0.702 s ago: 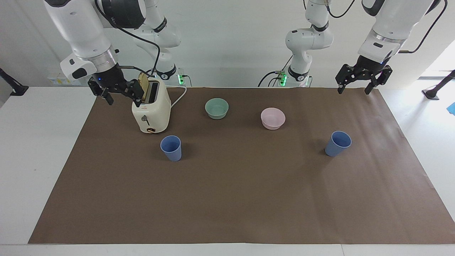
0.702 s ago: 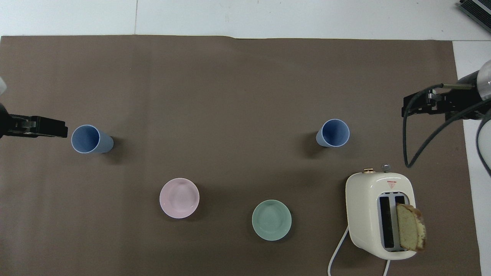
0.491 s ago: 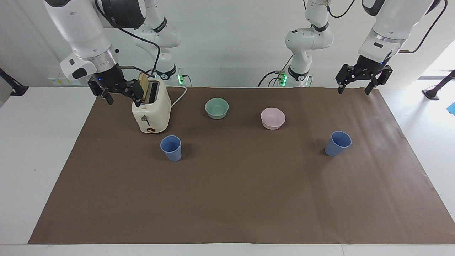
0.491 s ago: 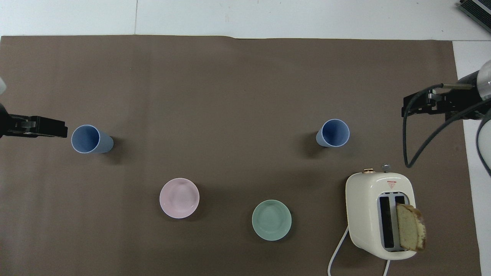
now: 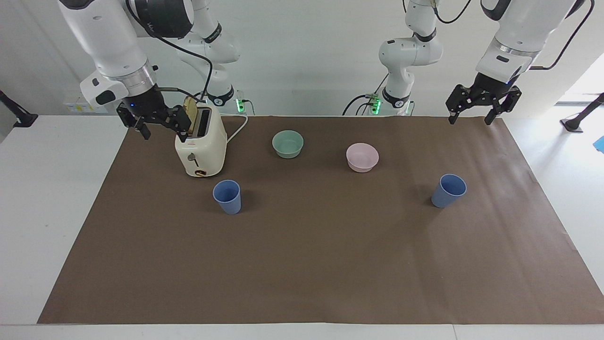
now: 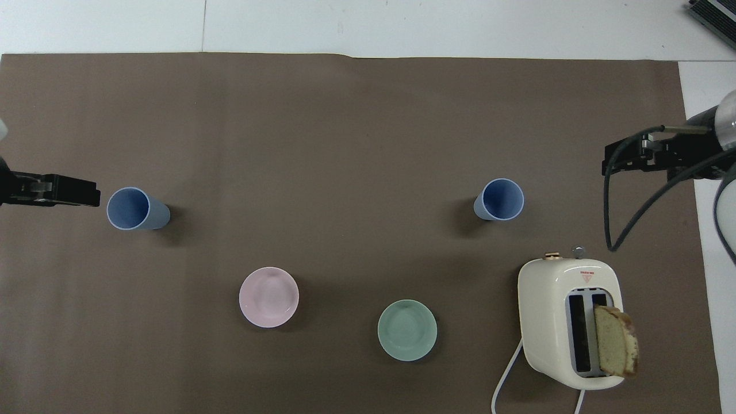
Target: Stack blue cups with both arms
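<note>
Neither of the blue cups has been picked up, so the stacking has not begun. One cup (image 5: 227, 196) stands upright on the brown mat (image 5: 302, 264), farther from the robots than the cream toaster (image 5: 200, 147) and toward the right arm's end of the table; the other cup (image 5: 448, 190) stands upright well apart from it, toward the left arm's end, farther out than the pink bowl (image 5: 362, 157). The green bowl (image 5: 288, 143) sits beside the pink one, nearer to the robots than both cups. The right gripper (image 5: 160, 127) hangs high, farther out than the toaster, over the mat's edge, its fingers apart and holding nothing. The left gripper (image 5: 469, 119) hovers over the mat's side at its own end, fingers likewise spread and empty. The cups look like thin matte plastic, so they should be light, fairly stiff yet liable to flex if squeezed hard, and easy to tip with a sideways nudge. Their taper means a grip low on the wall could slide upward; taking each by the rim, one finger inside and one outside, or across the upper wall, seems safest. A slice of bread (image 6: 615, 340) stands in the toaster's slot and plays no part in the task.
</note>
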{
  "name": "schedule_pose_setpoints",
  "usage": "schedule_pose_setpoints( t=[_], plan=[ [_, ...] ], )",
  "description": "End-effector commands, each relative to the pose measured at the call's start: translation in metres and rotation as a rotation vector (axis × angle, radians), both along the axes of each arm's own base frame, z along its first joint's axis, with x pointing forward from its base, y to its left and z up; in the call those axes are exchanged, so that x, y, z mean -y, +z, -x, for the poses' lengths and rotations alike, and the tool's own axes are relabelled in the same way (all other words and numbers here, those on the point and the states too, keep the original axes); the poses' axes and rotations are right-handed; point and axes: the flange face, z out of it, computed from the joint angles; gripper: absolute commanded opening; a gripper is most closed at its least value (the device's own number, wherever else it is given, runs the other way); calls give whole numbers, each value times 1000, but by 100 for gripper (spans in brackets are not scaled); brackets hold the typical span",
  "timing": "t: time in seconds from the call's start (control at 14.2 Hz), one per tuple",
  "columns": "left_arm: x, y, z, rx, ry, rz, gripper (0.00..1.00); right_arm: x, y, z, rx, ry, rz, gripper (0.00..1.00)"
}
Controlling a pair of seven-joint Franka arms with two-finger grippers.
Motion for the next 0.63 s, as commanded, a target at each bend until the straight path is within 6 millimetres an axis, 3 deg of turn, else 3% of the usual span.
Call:
schedule_pose_setpoints(
  t=[0.0, 0.28, 0.56],
  plan=[
    [-3, 1, 5, 8, 2, -13, 100, 3, 1, 5, 10, 17, 3, 100],
    [-11, 1, 4, 13, 13, -12, 100, 3, 1, 5, 10, 17, 3, 100],
    [-51, -10, -3, 3, 85, -9, 100, 3, 1, 5, 10, 17, 3, 100]
  ],
)
